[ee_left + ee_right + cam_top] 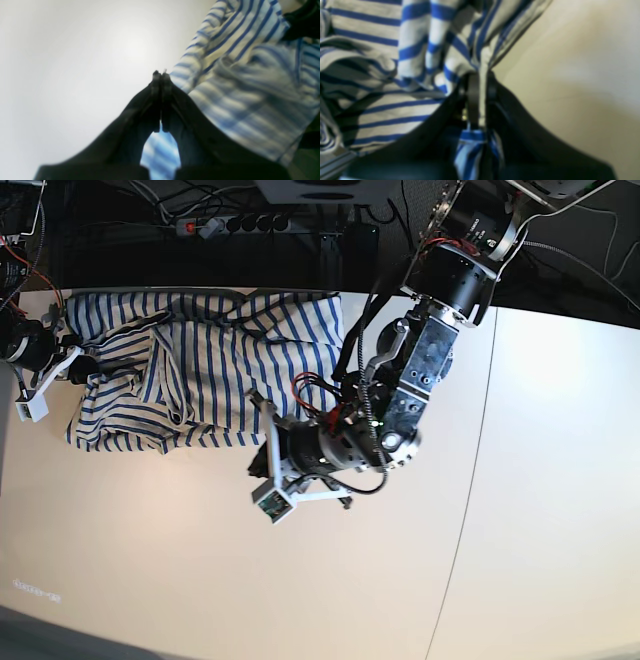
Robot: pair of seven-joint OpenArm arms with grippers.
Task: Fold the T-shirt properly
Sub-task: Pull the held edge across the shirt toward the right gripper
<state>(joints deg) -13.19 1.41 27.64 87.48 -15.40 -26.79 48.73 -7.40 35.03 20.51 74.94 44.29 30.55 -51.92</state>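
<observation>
The cream-white T-shirt (210,365) with thin blue stripes lies crumpled at the table's far left. My right gripper (92,366) is at its left side. In the right wrist view, this gripper (480,82) is shut on a fold of the shirt (420,50), with cloth pinched between the jaws. My left gripper (260,412) is at the shirt's lower right edge. In the left wrist view, this gripper (160,73) is shut, the striped cloth (250,75) bunches to its right, and blue-striped cloth shows in the gap behind the tips.
The table (500,530) is pale beige with a seam running down its right part. Cables and a power strip (230,224) lie behind the far edge. The left arm (430,350) reaches in from the top right.
</observation>
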